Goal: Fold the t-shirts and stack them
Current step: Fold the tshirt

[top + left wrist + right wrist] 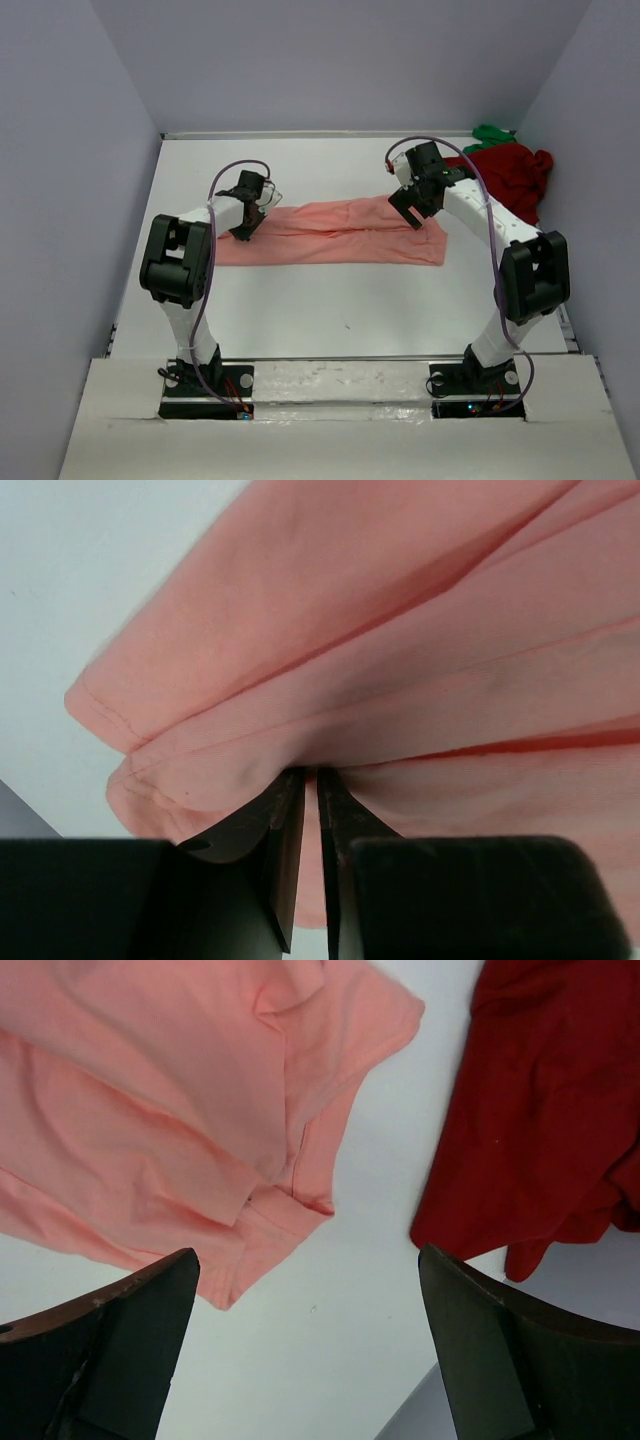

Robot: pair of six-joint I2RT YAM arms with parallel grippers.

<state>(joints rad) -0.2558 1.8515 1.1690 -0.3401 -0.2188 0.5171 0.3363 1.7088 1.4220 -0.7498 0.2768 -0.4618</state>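
The salmon-pink t-shirt (330, 235) lies in a long flat band across the middle of the white table (330, 310), running from 9 o'clock to 3 o'clock. The dark red t-shirt (510, 175) is heaped in the 2 o'clock corner, with a green t-shirt (492, 133) crumpled just behind it. The left fingers (290, 830) are nearly closed, pinching the pink band's layered 9 o'clock end, the right fingers (130, 1340) are spread wide above its 3 o'clock end and hold nothing, and plain pale grey walls (330, 60) enclose the table on three sides.
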